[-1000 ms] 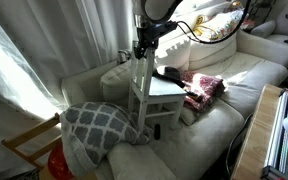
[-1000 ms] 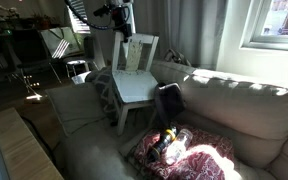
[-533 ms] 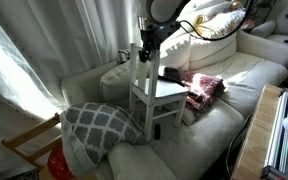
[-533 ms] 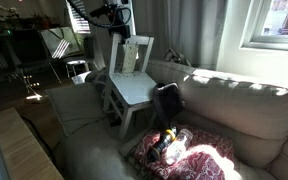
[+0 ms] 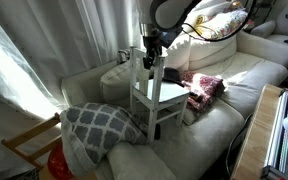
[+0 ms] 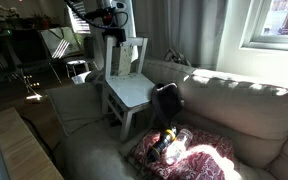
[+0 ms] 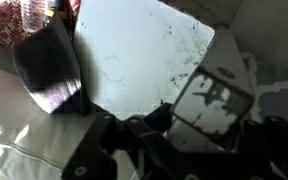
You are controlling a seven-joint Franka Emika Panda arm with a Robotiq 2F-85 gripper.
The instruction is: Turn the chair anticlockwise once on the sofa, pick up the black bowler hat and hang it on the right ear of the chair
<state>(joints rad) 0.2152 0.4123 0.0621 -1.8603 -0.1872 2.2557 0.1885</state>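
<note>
end effector point(image 5: 151, 48) closed on chair point(image 5: 158, 93) backrest top; turn on sofa point(image 5: 229, 95) judged in progress. black bowler hat point(image 6: 167, 100) lies beside seat: pickup, hanging not yet done.

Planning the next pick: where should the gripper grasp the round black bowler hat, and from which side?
Probably the narrow brim of the black bowler hat, from above on the side away from the small white wooden chair: the hat seems propped against the seat, and its domed crown looks too round to pinch.
</note>
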